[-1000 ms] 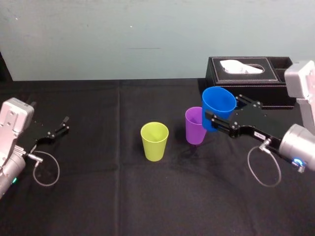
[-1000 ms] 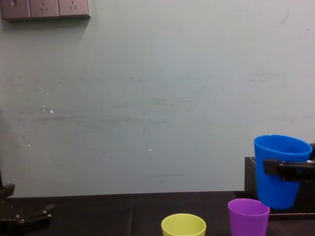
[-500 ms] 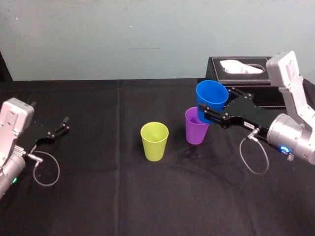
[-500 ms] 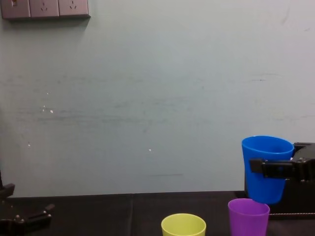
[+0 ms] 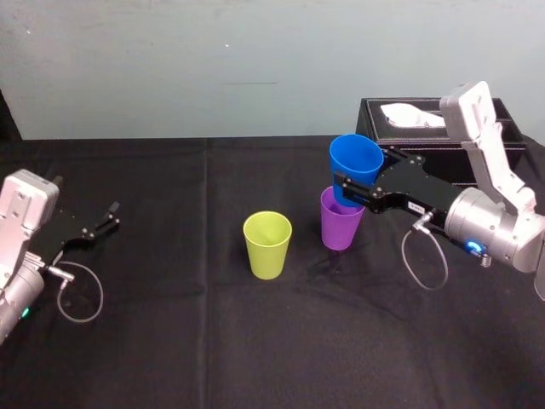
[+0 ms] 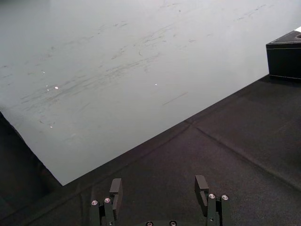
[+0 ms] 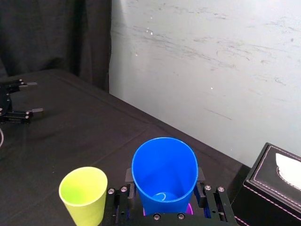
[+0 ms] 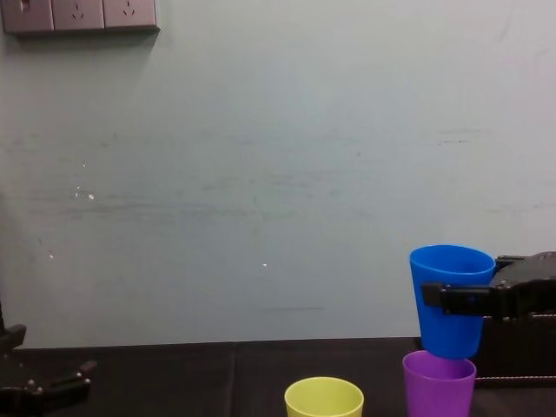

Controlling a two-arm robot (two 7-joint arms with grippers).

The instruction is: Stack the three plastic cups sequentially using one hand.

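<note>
Clamping the blue cup (image 5: pixel 356 166) by its smooth tapered wall a little below the rim, the right gripper (image 5: pixel 351 189) has one flat black finger pressed to each side of it, with the silver-grey metal arm running back toward the right edge of the head view. The blue cup hangs upright over the purple cup (image 5: pixel 341 228). From the chest view its narrow base (image 8: pixel 450 347) sits right at the purple cup's round mouth (image 8: pixel 439 360), and whether the two plastics touch cannot be told. The purple cup stands on the matte black tablecloth (image 5: pixel 170 324), near the middle of the table. Just to its left, apart from it, the yellow-green cup (image 5: pixel 267 244) stands upright and open-mouthed, the same glossy tapered shape. Behind the right gripper lies a rectangular black tissue box (image 5: pixel 400 136) with a leather-like stitched top and a crumpled white tissue (image 5: pixel 413 117) poking from its slot. The left gripper (image 5: pixel 112 213) rests low over the cloth at the far left, well away from the cups, and its thin black fingers (image 6: pixel 115 187) stand spread apart with nothing between them. A pale, scuffed wall (image 8: pixel 261 174) backs the table.
</note>
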